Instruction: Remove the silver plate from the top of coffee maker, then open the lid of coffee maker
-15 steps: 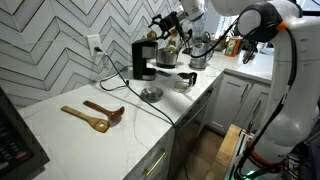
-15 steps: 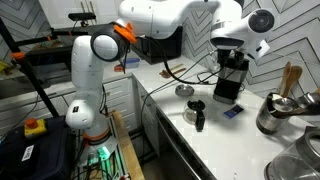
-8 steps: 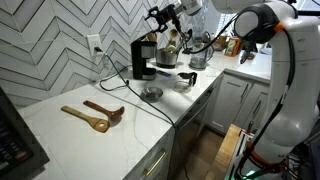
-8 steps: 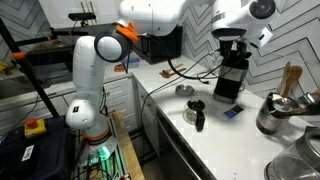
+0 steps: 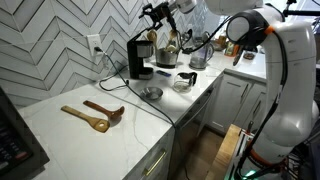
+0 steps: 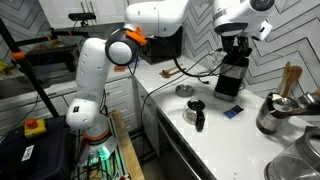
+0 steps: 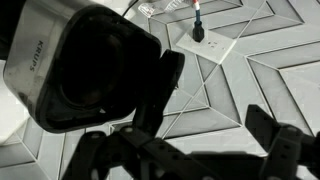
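The black coffee maker (image 5: 141, 60) (image 6: 232, 76) stands at the tiled wall. In the wrist view the coffee maker (image 7: 70, 75) fills the upper left; its top gapes dark and the lid (image 7: 165, 82) stands raised at its edge. The silver plate (image 5: 151, 94) (image 6: 185, 91) lies on the white counter in front of the machine. My gripper (image 5: 154, 12) (image 6: 233, 42) hangs above the machine, touching its raised lid. In the wrist view the gripper (image 7: 185, 150) is open, with only wall tiles showing between its dark fingers.
A glass carafe (image 5: 185, 80) sits beside the machine and a silver pot (image 5: 198, 55) (image 6: 272, 112) farther along. Wooden spoons (image 5: 95, 115) lie on the counter (image 5: 60, 125). A black cord (image 5: 158, 108) crosses the counter from the wall outlet (image 7: 205, 35).
My gripper has risen from just over the coffee maker's top and drifted toward the wall, staying open. The plate has not moved.
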`<state>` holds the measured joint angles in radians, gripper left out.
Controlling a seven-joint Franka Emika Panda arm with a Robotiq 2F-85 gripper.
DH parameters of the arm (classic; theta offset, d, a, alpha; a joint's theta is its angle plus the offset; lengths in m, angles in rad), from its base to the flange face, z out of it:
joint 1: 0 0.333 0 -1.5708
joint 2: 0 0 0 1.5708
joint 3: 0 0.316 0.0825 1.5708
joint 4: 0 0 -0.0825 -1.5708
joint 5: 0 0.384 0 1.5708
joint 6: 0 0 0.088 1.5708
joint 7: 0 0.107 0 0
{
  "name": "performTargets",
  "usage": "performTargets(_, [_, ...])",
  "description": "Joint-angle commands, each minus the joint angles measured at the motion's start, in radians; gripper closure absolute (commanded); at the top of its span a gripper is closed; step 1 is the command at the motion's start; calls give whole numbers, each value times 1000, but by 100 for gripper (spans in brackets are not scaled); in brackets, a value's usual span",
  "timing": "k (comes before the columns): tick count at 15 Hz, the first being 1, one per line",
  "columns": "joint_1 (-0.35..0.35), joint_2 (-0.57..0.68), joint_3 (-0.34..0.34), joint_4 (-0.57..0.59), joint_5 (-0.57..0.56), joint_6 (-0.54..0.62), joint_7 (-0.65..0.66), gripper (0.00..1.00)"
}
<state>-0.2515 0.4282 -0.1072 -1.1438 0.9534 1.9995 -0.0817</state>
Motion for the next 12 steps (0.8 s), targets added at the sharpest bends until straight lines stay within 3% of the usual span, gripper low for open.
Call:
performTargets(1, [9, 56, 1, 92, -33, -19, -4, 0])
performTargets(12, [45, 103, 5, 171, -118, 2, -106, 0])
